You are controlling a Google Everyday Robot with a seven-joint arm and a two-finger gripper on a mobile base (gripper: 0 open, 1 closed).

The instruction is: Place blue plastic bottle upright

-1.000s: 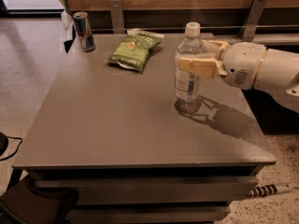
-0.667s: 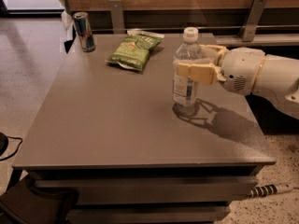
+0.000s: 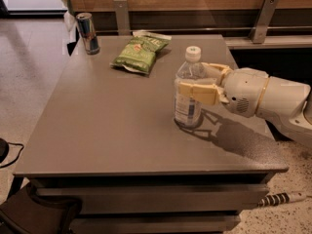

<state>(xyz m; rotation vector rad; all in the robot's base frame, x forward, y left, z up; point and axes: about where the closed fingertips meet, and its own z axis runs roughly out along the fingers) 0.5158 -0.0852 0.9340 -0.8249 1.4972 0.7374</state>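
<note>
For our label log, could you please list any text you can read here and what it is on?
Nothing can be read.
Label of the blue plastic bottle, held by the gripper on the table's right side: blurred.
Green snack bag: lettering blurred.
Metal drink can: unreadable.

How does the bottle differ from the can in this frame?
The bottle is clear plastic with a white cap; the can is shiny metal. The bottle stands right of the middle of the table, with the gripper closed around it; the can stands free at the far left corner. Both are upright.
</note>
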